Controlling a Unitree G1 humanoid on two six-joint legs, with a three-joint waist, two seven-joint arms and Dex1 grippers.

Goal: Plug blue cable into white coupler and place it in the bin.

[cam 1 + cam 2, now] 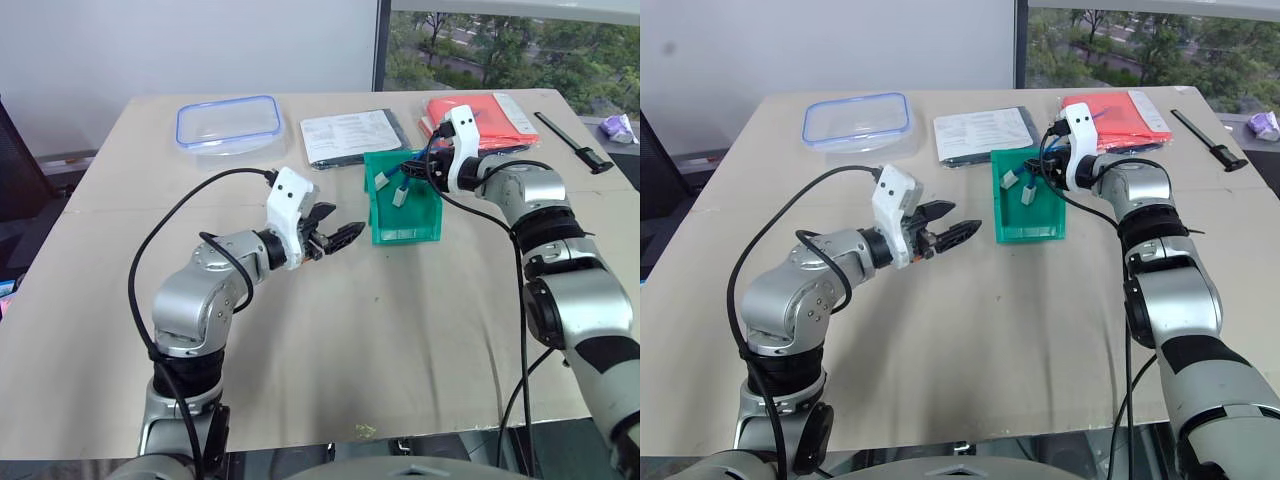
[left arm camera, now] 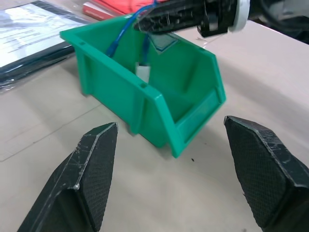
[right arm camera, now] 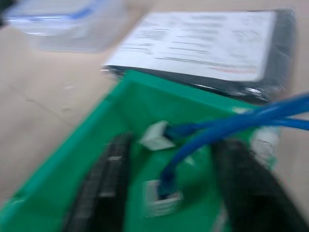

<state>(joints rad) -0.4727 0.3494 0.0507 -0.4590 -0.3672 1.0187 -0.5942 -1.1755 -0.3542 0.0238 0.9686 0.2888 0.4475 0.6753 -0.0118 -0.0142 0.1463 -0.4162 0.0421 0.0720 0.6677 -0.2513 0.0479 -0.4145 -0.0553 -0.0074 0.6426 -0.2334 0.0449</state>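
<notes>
Left gripper [image 1: 338,236], nearest, hovers just in front of the bin [image 1: 425,228], fingers spread wide, empty. Inside the bin lie the blue cable [image 3: 227,126] and white coupler [image 3: 155,137]. Right gripper [image 2: 164,19] reaches over the bin's far rim, fingers parted, clasping nothing.
</notes>
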